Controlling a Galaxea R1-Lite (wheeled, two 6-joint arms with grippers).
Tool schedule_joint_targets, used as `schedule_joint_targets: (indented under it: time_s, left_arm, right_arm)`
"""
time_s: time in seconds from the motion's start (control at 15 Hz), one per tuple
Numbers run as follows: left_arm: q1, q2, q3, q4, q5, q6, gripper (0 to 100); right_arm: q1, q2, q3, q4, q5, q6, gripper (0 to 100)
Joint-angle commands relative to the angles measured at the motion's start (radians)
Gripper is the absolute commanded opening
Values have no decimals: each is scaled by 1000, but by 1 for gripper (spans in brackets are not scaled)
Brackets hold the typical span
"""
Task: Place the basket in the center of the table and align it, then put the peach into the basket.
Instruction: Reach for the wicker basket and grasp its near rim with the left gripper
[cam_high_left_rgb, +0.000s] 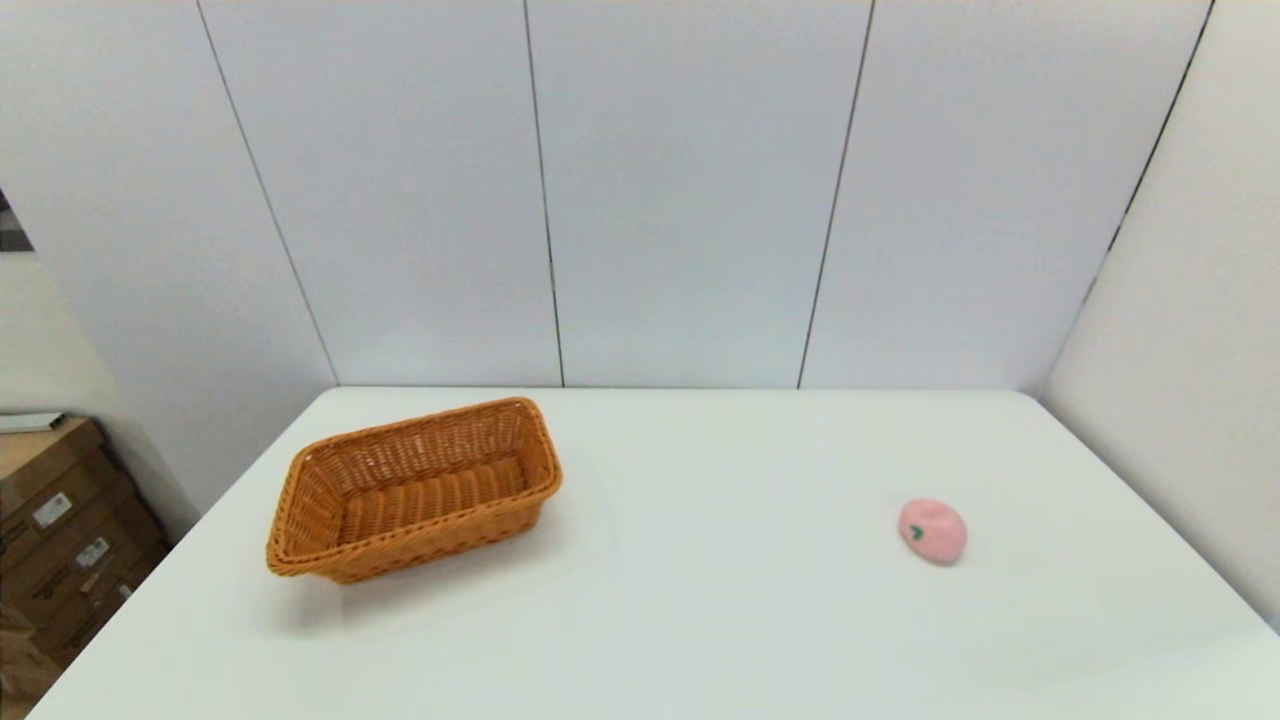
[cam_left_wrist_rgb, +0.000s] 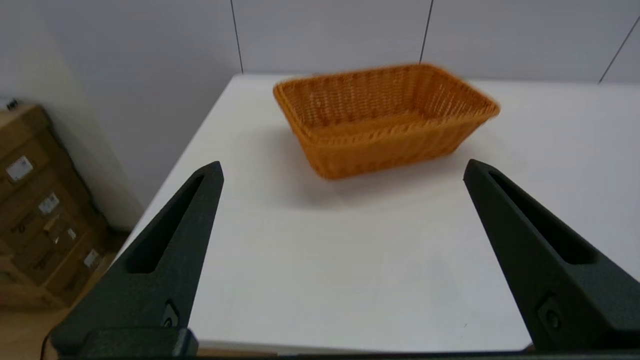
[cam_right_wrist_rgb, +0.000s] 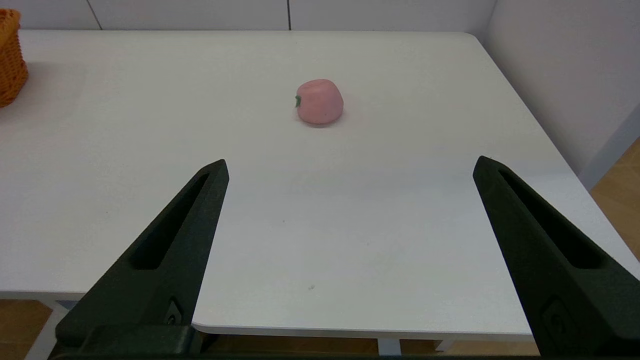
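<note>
both grippers' fingers (cam_left_wrist_rgb: 190, 225) spread wide; basket (cam_left_wrist_rgb: 385, 117), peach (cam_right_wrist_rgb: 320, 101) well ahead, untouched.

Head view: high, looking forward and down over the whole counter (cam_high_left_rgb: 700, 600).
Left wrist view: low at the near edge, facing the basket (cam_left_wrist_rgb: 385, 117).
Right wrist view: low, near, facing the peach (cam_right_wrist_rgb: 320, 101).
Shared: basket, peach, counter.

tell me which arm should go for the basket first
Left. The basket sits skewed on the table's left side, directly ahead of the open left gripper. The open right gripper faces the peach instead.
</note>
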Motion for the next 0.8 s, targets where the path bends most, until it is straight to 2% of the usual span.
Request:
schedule_joint_targets:
  time_s: [0.07, 0.33, 0.53, 0.8]
  left_arm:
    - [3, 418, -342, 10, 7, -36, 100]
    - [5, 923, -535, -10, 11, -239, 100]
    - [5, 1240, -650, -2, 17, -334, 100]
    - [16, 1601, -824, 93, 31, -458, 100]
  right_arm:
    - [0, 0, 0, 1, 0, -1, 100]
    - [0, 0, 0, 1, 0, -4, 100]
    - [0, 0, -1, 1, 0, -5, 100]
    - [0, 0, -1, 1, 0, -5, 100]
